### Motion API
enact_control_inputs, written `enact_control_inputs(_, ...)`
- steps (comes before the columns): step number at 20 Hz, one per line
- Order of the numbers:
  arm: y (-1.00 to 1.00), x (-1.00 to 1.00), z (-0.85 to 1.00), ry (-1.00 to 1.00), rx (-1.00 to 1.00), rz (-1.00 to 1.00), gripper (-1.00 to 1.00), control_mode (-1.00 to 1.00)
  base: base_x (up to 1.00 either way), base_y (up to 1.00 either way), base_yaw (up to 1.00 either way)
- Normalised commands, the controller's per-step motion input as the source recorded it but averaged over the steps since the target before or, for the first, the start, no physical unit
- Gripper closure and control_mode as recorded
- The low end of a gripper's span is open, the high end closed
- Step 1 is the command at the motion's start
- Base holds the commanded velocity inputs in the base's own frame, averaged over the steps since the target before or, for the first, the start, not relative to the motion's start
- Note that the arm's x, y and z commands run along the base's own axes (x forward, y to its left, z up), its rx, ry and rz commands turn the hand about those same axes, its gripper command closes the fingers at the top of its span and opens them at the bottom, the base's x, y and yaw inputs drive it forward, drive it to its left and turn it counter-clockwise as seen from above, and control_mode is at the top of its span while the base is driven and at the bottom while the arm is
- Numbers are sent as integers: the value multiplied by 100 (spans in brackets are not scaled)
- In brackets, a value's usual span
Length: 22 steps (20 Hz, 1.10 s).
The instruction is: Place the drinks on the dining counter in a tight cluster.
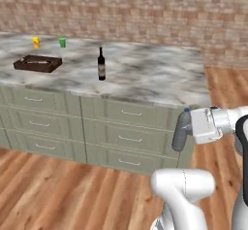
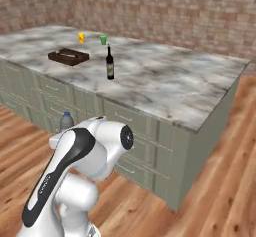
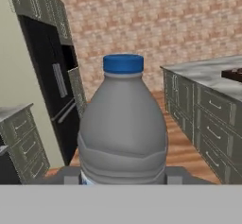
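The grey water bottle [image 3: 123,124] with a blue cap stands upright between my fingers, close to the hand camera. My gripper [image 1: 186,129] is shut on this water bottle [image 1: 182,129] and holds it in the air, in front of the dining counter's [image 1: 160,78] right-hand drawers and below the marble top. The bottle's cap [image 2: 66,115] peeks out behind my arm in the right base view. The dark wine bottle [image 1: 101,65] stands upright on the dining counter [image 2: 180,86], left of its middle. The red bottle is out of view.
A dark tray [image 1: 38,63] lies on the counter's left part. Behind it stand a yellow cup [image 1: 36,42] and a green cup [image 1: 62,42]. Wooden floor surrounds the island. A tall black appliance [image 3: 52,86] and green cabinets show beyond the bottle.
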Motion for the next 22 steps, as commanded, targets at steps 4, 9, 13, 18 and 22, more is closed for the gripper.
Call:
enact_control_inputs(4, 0, 0, 0, 0, 0, 0, 100, 100, 100, 78, -47)
enact_control_inputs(9, 0, 0, 0, 0, 0, 0, 100, 100, 100, 77, -37)
enact_control_inputs(13, 0, 0, 0, 0, 0, 0, 100, 100, 100, 53, -31)
enact_control_inputs(18, 0, 0, 0, 0, 0, 0, 100, 100, 56, 34, -14)
enact_control_inputs(22, 0, 0, 0, 0, 0, 0, 100, 100, 49, 9, -17)
